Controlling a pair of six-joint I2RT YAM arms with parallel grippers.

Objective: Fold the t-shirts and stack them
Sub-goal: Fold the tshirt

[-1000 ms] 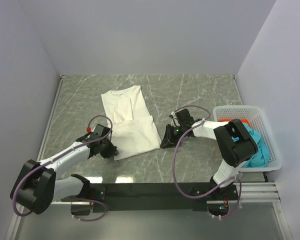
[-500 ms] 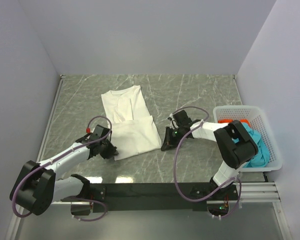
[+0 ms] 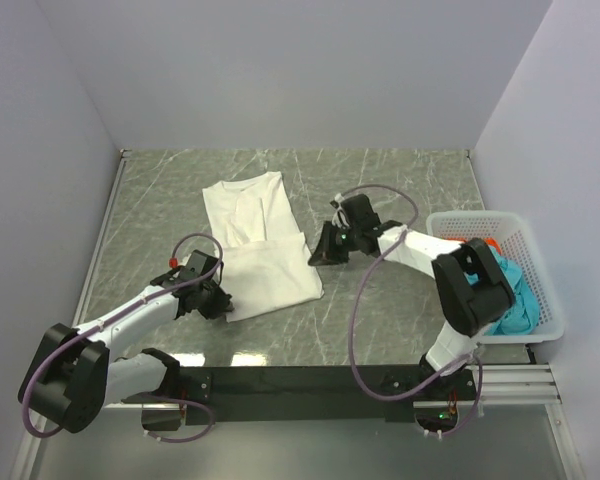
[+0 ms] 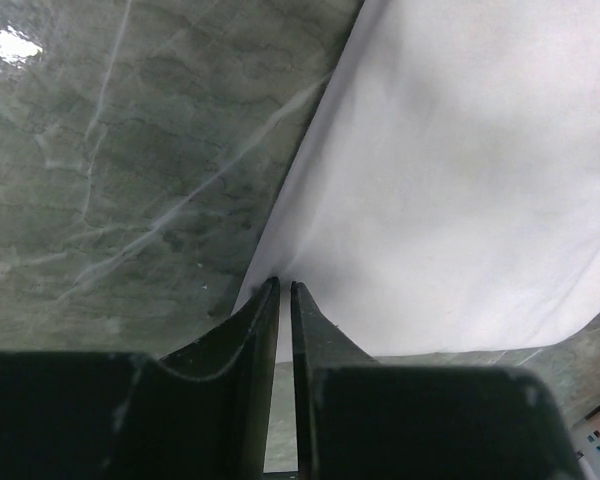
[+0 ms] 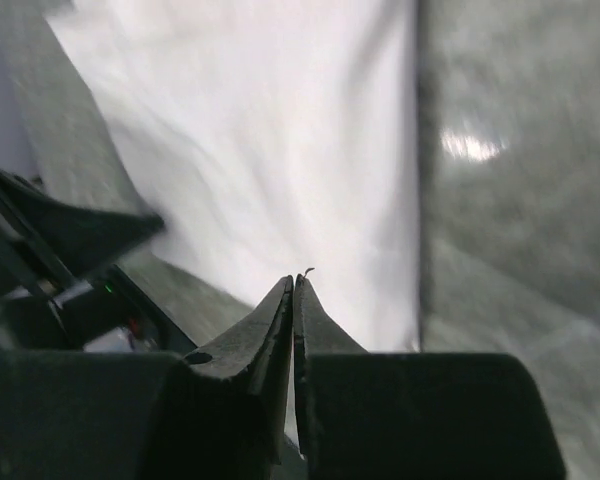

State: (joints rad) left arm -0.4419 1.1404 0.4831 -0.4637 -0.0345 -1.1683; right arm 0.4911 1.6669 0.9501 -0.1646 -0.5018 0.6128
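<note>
The white t-shirt (image 3: pixel 255 245) lies flat in the middle of the counter (image 3: pixel 400 190), already narrowed into a long strip. Its long axis runs far to near, with the collar at the far end and the hem already folded up over the middle. The near half skews slightly right.

The left hand (image 3: pixel 216 300) sits low at the near-left corner of the shirt. In its wrist view the fingers are narrowed to a thin slit, with their tips right on the cloth's edge. It looks pinched on the near folded edge, probably so that corner can be straightened in place.

The right hand (image 3: pixel 315 256) is at the shirt's right edge, about halfway along. Its fingers are pressed together over the white cloth, and I cannot tell whether any cloth is caught between them. A grip on that side would match the left one, so the folded edge could be straightened without twisting.

The other 2 shirts wait in the white basket (image 3: pixel 475 216) at the right of the counter, well apart from the work. The teal shirt (image 3: pixel 515 290) is bunched toward the near side and the red-orange shirt (image 3: pixel 488 243) peeks out at the far side. Both are partly hidden by the right arm. By my reading, the first of 3 shirts is already partly folded and no stack has begun.
</note>
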